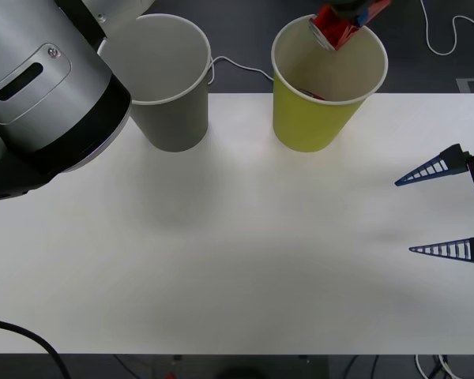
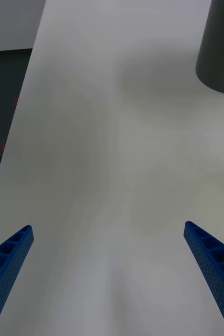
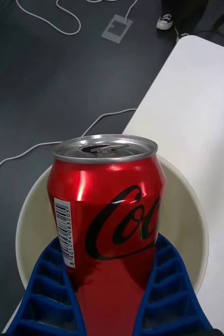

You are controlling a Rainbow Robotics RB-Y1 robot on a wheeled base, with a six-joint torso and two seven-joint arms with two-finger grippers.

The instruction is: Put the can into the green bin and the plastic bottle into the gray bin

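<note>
We see the left gripper (image 3: 109, 310) closed on the can (image 3: 107, 210), its blue ribbed fingers (image 3: 51, 294) pressed against both sides of the lower body. The can is glossy red aluminium with a silver top and pull tab; black script letters reading "Co" curve across its side, beside a white barcode panel with small digits. In the front view the can (image 1: 332, 28) hangs tilted above the far rim of the green bin (image 1: 324, 110), a yellow-green paper cup with a white rolled rim and pale inside, and a red object lies inside the cup. From the left wrist view the pale mouth of that cup (image 3: 188, 220) lies directly beneath the can.

The gray bin (image 1: 170, 99), a matching gray paper cup, stands just beside the green one on the smooth white desk (image 1: 237, 260). The right gripper (image 1: 446, 209) waits at the desk's right edge, fingers spread wide and holding nothing.
</note>
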